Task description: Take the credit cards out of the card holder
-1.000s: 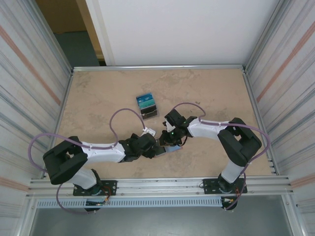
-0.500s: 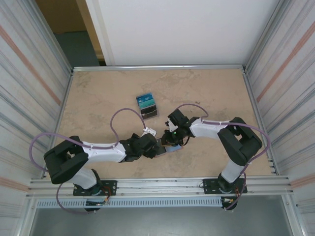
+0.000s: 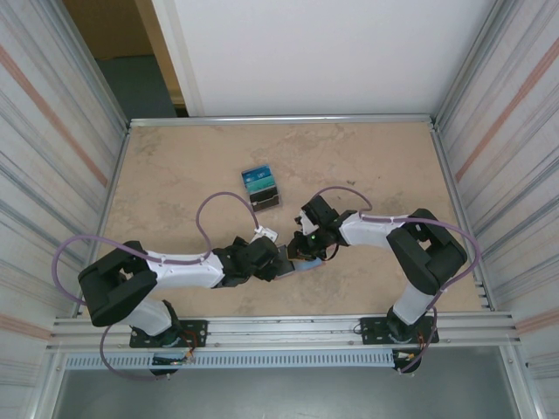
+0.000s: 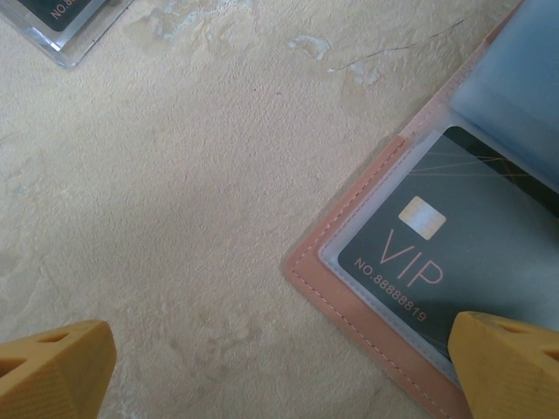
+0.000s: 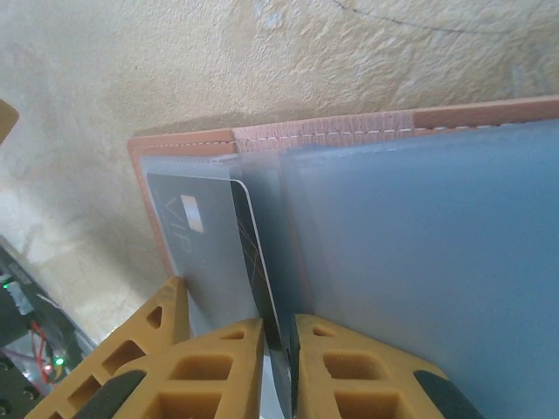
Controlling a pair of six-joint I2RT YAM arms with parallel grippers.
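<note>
The salmon-pink card holder (image 3: 303, 263) lies open on the table between my two grippers. In the right wrist view its pink spine (image 5: 323, 131) runs across the top, with light blue sleeves below. My right gripper (image 5: 279, 349) is shut on a dark credit card (image 5: 258, 279), at its black-striped edge. This VIP card (image 5: 194, 240) is still in the clear pocket. My left gripper (image 4: 284, 375) stands open, and its right fingertip (image 4: 511, 367) rests on the holder's corner (image 4: 349, 301), over the pocketed VIP card (image 4: 445, 253).
A dark boxy stand (image 3: 260, 188) with blue-teal cards stands farther back on the table. A clear-edged corner of it with a dark card (image 4: 61, 17) shows at the top left of the left wrist view. Corrugated walls close in both sides.
My right wrist has shifted slightly to the right and its jaws have tightened on the card. The left arm has not moved.
</note>
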